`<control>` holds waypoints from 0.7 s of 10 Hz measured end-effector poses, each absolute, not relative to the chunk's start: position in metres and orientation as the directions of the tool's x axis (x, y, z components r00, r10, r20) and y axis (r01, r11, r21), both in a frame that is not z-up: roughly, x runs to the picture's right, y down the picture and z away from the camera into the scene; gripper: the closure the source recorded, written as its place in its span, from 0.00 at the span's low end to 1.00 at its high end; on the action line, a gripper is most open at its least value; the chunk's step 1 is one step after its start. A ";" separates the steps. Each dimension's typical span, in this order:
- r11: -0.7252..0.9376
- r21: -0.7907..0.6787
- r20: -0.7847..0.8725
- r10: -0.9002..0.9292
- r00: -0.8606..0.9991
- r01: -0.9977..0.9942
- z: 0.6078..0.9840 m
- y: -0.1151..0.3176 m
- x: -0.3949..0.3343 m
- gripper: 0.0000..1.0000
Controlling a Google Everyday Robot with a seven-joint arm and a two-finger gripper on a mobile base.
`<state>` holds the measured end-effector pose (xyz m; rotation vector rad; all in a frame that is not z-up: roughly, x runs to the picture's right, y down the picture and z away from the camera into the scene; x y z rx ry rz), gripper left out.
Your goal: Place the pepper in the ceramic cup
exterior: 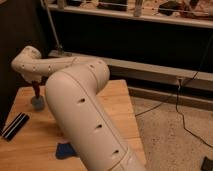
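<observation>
- Your arm (82, 107) fills the middle of the view, running from the lower right up and across to the left over the wooden table (117, 102).
- The gripper (34, 83) is at the far left end, pointing down over the table's left rear corner, tucked under the pale wrist.
- You can't tell how the jaws stand from here; the wrist hides them.
- The pepper (37, 91) is right below the gripper, a dark-red sliver standing upright.
- The ceramic cup (38, 103) sits on the table directly under the pepper; the pepper's lower end reaches the cup's rim, though whether it is inside you can't tell.
- Nearer you on the left edge lies the black striped bar (15, 125), set at a slant, well apart from the cup.
- The dark-blue scrap (65, 149) lies flat at the front, just beside your arm's lower section.
- Off to the right, a black cable (179, 107) trails down onto the speckled floor (170, 137).
</observation>
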<state>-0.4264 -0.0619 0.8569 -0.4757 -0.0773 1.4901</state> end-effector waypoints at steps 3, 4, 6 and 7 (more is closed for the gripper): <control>0.017 -0.343 -0.249 0.962 0.108 -0.939 0.871 -0.050 -0.430 0.73; 0.018 -0.346 -0.253 0.961 0.112 -0.938 0.877 -0.044 -0.435 0.72; 0.015 -0.356 -0.264 0.958 0.116 -0.934 0.883 -0.034 -0.442 0.58; 0.016 -0.361 -0.268 0.956 0.120 -0.932 0.885 -0.030 -0.445 0.47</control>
